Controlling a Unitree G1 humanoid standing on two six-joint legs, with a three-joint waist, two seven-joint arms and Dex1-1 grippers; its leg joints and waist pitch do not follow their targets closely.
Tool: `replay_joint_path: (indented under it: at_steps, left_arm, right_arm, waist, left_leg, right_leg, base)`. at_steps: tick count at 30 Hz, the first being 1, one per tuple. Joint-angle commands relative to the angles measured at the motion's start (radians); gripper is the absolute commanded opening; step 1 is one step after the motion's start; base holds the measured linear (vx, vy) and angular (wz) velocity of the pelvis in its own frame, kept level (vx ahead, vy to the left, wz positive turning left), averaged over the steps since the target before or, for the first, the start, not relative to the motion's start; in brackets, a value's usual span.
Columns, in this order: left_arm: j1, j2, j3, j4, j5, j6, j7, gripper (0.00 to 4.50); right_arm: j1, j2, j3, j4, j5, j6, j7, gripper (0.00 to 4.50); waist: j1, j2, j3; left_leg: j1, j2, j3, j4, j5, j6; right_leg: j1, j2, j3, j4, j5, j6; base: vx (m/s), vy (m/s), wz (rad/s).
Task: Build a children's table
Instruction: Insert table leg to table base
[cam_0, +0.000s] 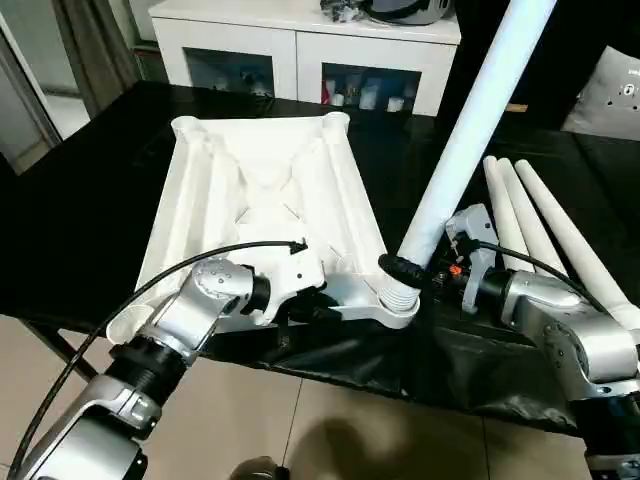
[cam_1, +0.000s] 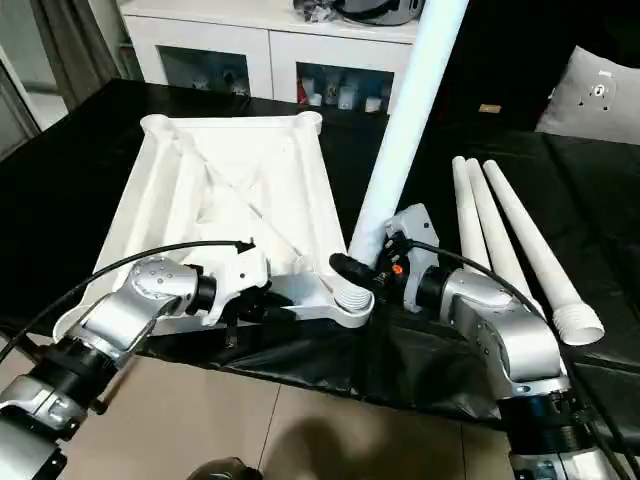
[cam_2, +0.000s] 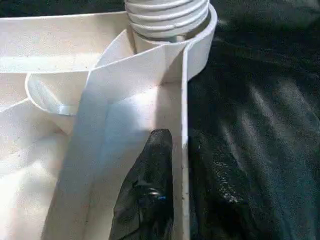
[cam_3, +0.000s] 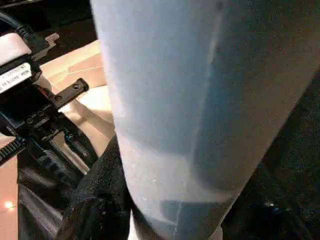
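Looking down over my two silver forearms, I see the white table top (cam_0: 262, 195) lying upside down on the black work table (cam_0: 80, 210), its ribbed underside facing up. Its near edge sits at the table's near edge.

My right gripper (cam_0: 418, 268) is clamped around one white leg (cam_0: 470, 130) low on the tube, just above its threaded end. The leg stands in the near right corner socket (cam_0: 400, 300) of the top and leans away from me and to the right, rising past the upper edge of the view. In the right wrist view the leg (cam_3: 200, 100) is very close, with a black finger (cam_3: 95, 195) pressed against its side.

My left gripper (cam_0: 318, 312) is at the near rim of the top, just left of that socket. In the left wrist view its black fingers (cam_2: 147, 195) straddle the thin white rim wall (cam_2: 184, 150), one on each side; I cannot tell whether they pinch it or stand slightly off it.

Three more legs (cam_0: 540, 225) lie side by side on the black table to the right of the standing leg, with a gap between the rightmost and the other two. A white cabinet (cam_0: 300, 45) with glass doors stands behind the table.
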Motion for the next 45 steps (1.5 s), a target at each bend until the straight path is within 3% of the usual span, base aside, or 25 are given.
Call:
replay_joint_path:
  at_steps: [1, 5, 12, 15, 17, 23, 27, 35, 36, 39, 41, 43, 45]
  left_arm:
    - [0.003, -0.003, -0.001, 0.031, 0.014, 0.0, 0.006, 0.31]
    - [0.003, -0.001, -0.006, 0.04, 0.024, -0.003, 0.005, 0.0]
    - [-0.003, 0.021, -0.034, 0.059, 0.079, -0.05, 0.006, 0.0]
    - [0.002, 0.033, -0.042, 0.03, 0.075, -0.073, -0.035, 0.0]
    - [0.003, 0.031, -0.041, 0.017, 0.069, -0.072, -0.048, 0.0]
    - [-0.001, 0.029, -0.043, 0.023, 0.071, -0.087, -0.052, 0.0]
    - [0.0, 0.028, -0.042, 0.016, 0.065, -0.082, -0.062, 0.0]
    - [-0.003, 0.012, -0.022, 0.036, 0.065, -0.063, -0.038, 0.0]
    - [-0.001, 0.009, -0.012, 0.037, 0.058, -0.058, -0.029, 0.0]
    - [0.0, 0.007, -0.005, 0.038, 0.052, -0.055, -0.025, 0.0]
    - [0.0, 0.003, 0.004, 0.04, 0.049, -0.055, -0.017, 0.0]
    - [0.0, 0.001, 0.009, 0.042, 0.048, -0.054, -0.01, 0.0]
    - [0.002, -0.001, 0.012, 0.042, 0.047, -0.053, -0.006, 0.0]
  right_arm:
    - [-0.003, -0.001, -0.015, -0.019, 0.004, 0.0, -0.002, 1.89]
    - [-0.006, -0.001, -0.014, -0.017, 0.005, 0.0, -0.003, 1.89]
    - [-0.028, -0.011, 0.013, 0.008, -0.012, 0.028, 0.004, 1.89]
    - [-0.04, -0.027, 0.045, 0.036, -0.028, 0.045, 0.032, 1.89]
    - [-0.046, -0.038, 0.064, 0.052, -0.035, 0.056, 0.053, 1.89]
    - [-0.065, -0.041, 0.081, 0.091, -0.046, 0.054, 0.067, 1.89]
    - [-0.077, -0.023, 0.064, 0.129, -0.029, 0.044, 0.076, 1.89]
    - [-0.012, 0.032, -0.05, 0.226, 0.067, 0.038, 0.088, 1.89]
    - [0.025, 0.045, -0.075, 0.244, 0.077, 0.011, 0.084, 1.89]
    - [0.055, 0.05, -0.085, 0.244, 0.076, -0.015, 0.082, 1.88]
    - [0.09, 0.055, -0.088, 0.221, 0.059, -0.065, 0.07, 1.88]
    - [0.11, 0.053, -0.082, 0.202, 0.037, -0.108, 0.063, 1.88]
    - [0.124, 0.045, -0.06, 0.177, -0.009, -0.164, 0.053, 1.88]
  waist:
    - [0.001, -0.006, -0.068]
    - [0.0, -0.007, -0.067]
    - [-0.003, -0.007, -0.064]
    - [-0.006, -0.006, -0.058]
    - [-0.006, -0.014, -0.058]
    - [-0.004, -0.01, -0.063]
    - [-0.005, -0.009, -0.062]
    - [-0.002, -0.009, -0.063]
    - [0.0, 0.005, -0.062]
    - [-0.001, -0.002, -0.062]
    - [0.001, 0.011, -0.06]
    - [0.002, 0.006, -0.059]
    - [0.003, 0.012, -0.057]
  left_leg:
    - [0.018, 0.135, -0.062, -0.095, -0.2, -0.002]
    - [0.019, 0.134, -0.061, -0.094, -0.205, -0.003]
    - [0.022, 0.136, -0.064, -0.098, -0.236, -0.013]
    - [0.027, 0.134, -0.065, -0.1, -0.278, -0.024]
    - [0.029, 0.133, -0.064, -0.101, -0.271, -0.023]
    - [0.026, 0.137, -0.062, -0.104, -0.219, -0.012]
    - [0.029, 0.136, -0.061, -0.103, -0.237, -0.018]
    - [0.03, 0.14, -0.061, -0.106, -0.248, -0.021]
    - [0.031, 0.141, -0.063, -0.107, -0.262, -0.028]
    - [0.034, 0.142, -0.063, -0.111, -0.282, -0.034]
    - [0.036, 0.14, -0.065, -0.112, -0.306, -0.043]
    - [0.04, 0.143, -0.064, -0.114, -0.319, -0.046]
    - [0.038, 0.14, -0.067, -0.115, -0.33, -0.047]
  right_leg:
    - [0.046, -0.146, 0.085, -0.094, -0.298, -0.165]
    - [0.046, -0.147, 0.086, -0.094, -0.296, -0.17]
    - [0.044, -0.147, 0.085, -0.099, -0.339, -0.161]
    - [0.041, -0.15, 0.086, -0.106, -0.398, -0.154]
    - [0.045, -0.151, 0.087, -0.111, -0.425, -0.142]
    - [0.05, -0.148, 0.086, -0.097, -0.308, -0.173]
    - [0.049, -0.151, 0.087, -0.101, -0.334, -0.177]
    - [0.049, -0.153, 0.087, -0.104, -0.328, -0.181]
    - [0.048, -0.153, 0.087, -0.106, -0.321, -0.181]
    - [0.049, -0.152, 0.086, -0.105, -0.316, -0.185]
    - [0.049, -0.155, 0.087, -0.111, -0.348, -0.177]
    - [0.046, -0.155, 0.088, -0.116, -0.363, -0.167]
    - [0.048, -0.155, 0.088, -0.119, -0.392, -0.158]
  base:
    - [0.0, 0.0, 0.0]
    - [0.0, 0.0, 0.0]
    - [0.0, 0.0, 0.0]
    - [0.0, 0.0, 0.0]
    - [0.0, 0.0, 0.0]
    - [0.0, 0.0, 0.0]
    - [0.0, 0.0, 0.0]
    - [0.0, 0.0, 0.0]
    - [0.0, 0.0, 0.0]
    - [0.0, 0.0, 0.0]
    - [0.0, 0.0, 0.0]
    - [0.0, 0.0, 0.0]
    - [0.0, 0.0, 0.0]
